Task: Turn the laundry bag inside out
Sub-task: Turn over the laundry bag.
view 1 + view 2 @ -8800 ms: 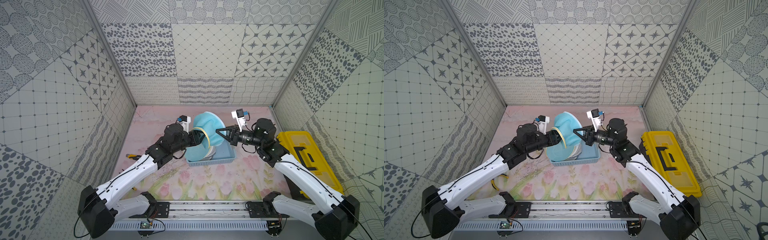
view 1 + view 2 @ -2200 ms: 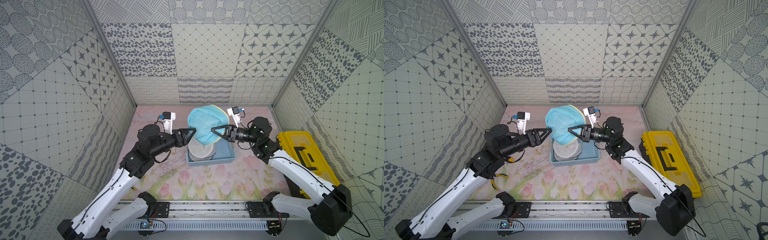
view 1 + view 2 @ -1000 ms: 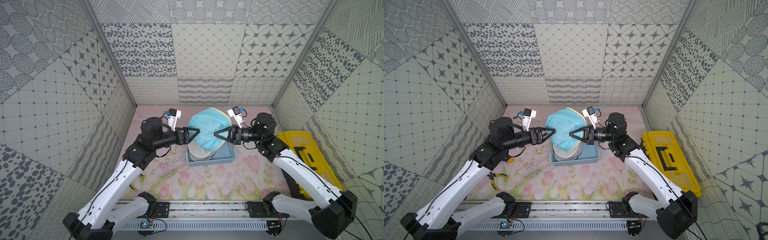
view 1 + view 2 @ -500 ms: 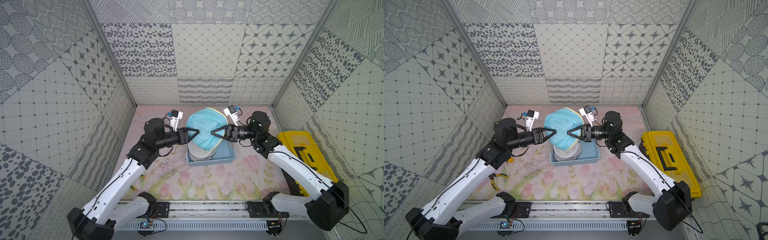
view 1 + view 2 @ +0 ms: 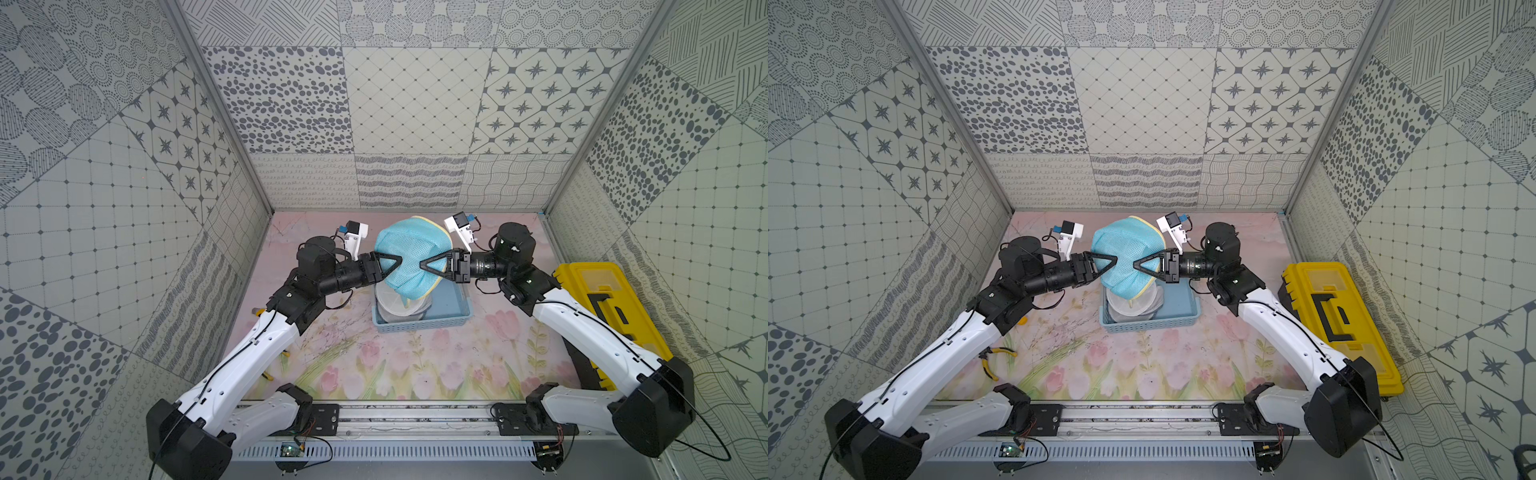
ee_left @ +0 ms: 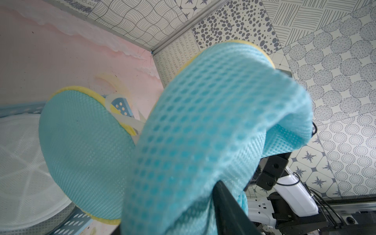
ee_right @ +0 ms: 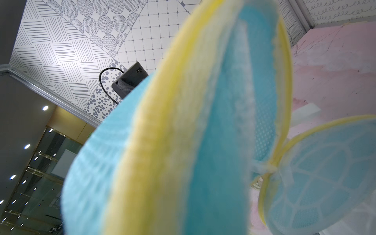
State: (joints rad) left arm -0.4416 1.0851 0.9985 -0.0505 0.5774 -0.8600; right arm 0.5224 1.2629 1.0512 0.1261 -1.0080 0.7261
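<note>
The turquoise mesh laundry bag point(image 5: 411, 257), trimmed in yellow, hangs in the air between both arms, above the blue plastic basket point(image 5: 451, 307) on the floral desk point(image 5: 415, 365). The left end effector point(image 5: 398, 262) is clamped on a fold of its mesh. The right end effector point(image 5: 423, 263) is pinched tight on the opposite side.

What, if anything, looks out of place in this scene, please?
Yellow-handled pliers lie loose on the floral mat beside the left arm, odd for a laundry job. The laundry bag over the blue basket looks fine; nothing spilled.
</note>
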